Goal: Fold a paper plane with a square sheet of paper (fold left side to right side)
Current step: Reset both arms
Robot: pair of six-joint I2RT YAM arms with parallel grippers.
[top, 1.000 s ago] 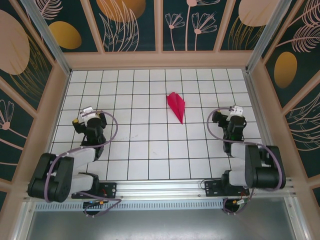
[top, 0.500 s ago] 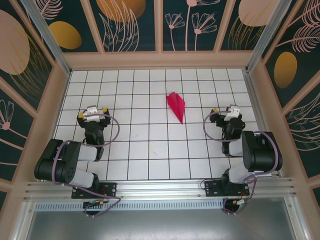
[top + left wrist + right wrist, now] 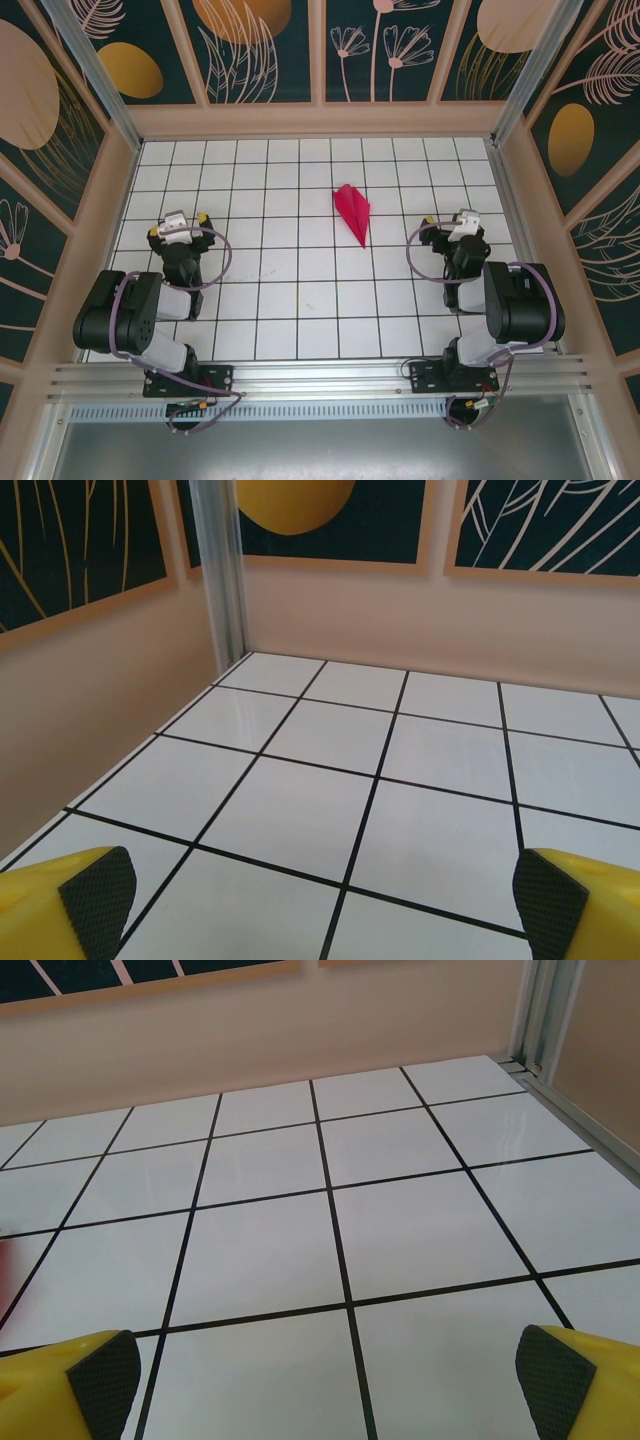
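Two folded arms (image 3: 125, 318) (image 3: 518, 300), jaws wide, flank the paper plane (image 3: 352, 214).

left arm (image 3: 128, 318) and right arm (image 3: 516, 300) tucked back; left gripper (image 3: 179, 224) and right gripper (image 3: 463, 221) spread wide

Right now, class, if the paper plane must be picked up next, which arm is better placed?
Right. The paper plane lies fewer grid tiles from the right pincer than from the left pincer. Both pincers stand open and empty, so nearness probably decides.
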